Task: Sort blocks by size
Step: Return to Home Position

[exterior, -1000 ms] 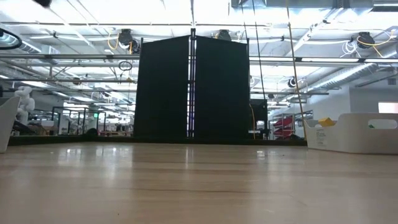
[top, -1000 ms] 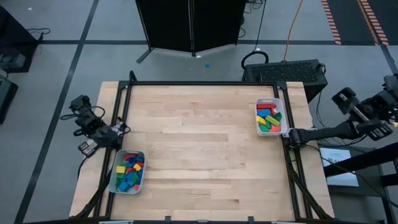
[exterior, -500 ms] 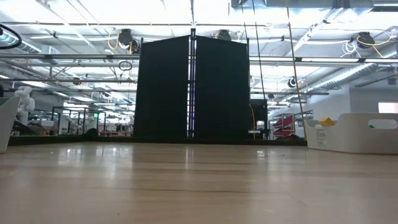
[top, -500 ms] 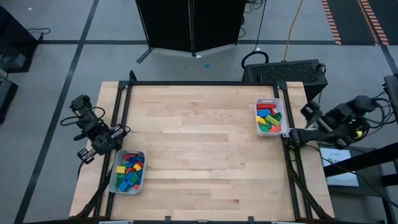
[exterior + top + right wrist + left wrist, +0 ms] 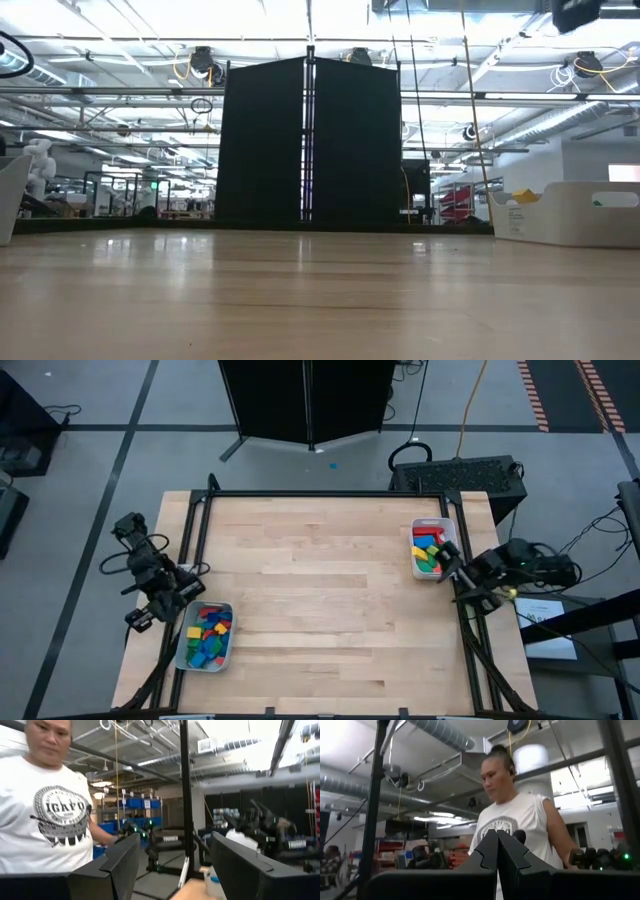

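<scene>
High view: the right arm has folded in from far right, and its right gripper (image 5: 452, 556) now sits beside the upper-right tray (image 5: 430, 522), fingers partly open. The left gripper (image 5: 496, 834), pinched together and empty, has swung a short way and turned at mid-left. All blocks (image 5: 208, 636) lie in smooth pale plastic trays: chunky cubes in the lower-left tray (image 5: 180, 650), longer bars (image 5: 432, 550) upper right. None remain on the grainy wooden tabletop (image 5: 320, 590), so sorting looks finished.

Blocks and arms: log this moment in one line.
blocks: all in trays | left pincer: shut, at left table edge | right pincer: open, by right tray
</scene>
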You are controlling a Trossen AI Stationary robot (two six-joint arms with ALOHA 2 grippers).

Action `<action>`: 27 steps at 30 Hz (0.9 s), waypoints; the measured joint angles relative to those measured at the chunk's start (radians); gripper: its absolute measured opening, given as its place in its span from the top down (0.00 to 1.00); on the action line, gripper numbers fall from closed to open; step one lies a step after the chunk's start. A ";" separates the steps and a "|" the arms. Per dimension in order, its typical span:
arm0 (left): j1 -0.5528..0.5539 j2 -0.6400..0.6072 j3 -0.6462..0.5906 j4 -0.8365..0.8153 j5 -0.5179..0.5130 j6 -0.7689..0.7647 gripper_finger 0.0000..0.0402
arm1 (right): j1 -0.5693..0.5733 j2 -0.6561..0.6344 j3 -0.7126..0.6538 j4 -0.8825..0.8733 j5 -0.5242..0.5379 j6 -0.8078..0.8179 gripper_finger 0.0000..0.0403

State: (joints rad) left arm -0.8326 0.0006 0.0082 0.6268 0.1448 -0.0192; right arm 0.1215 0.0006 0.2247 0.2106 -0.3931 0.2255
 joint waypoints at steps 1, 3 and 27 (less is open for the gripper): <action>0.000 0.000 0.000 -0.010 0.000 0.001 1.00 | 0.000 0.000 -0.020 0.008 0.000 0.003 0.43; 0.000 0.000 0.000 -0.017 0.010 0.003 1.00 | 0.000 0.000 -0.051 0.008 0.000 0.003 0.43; 0.093 0.000 -0.002 -0.343 -0.132 0.218 1.00 | 0.000 0.001 -0.210 -0.047 -0.007 -0.083 0.43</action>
State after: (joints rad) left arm -0.7398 0.0006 0.0063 0.2836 0.0127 0.1985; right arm 0.1215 0.0017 0.0147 0.1634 -0.4003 0.1428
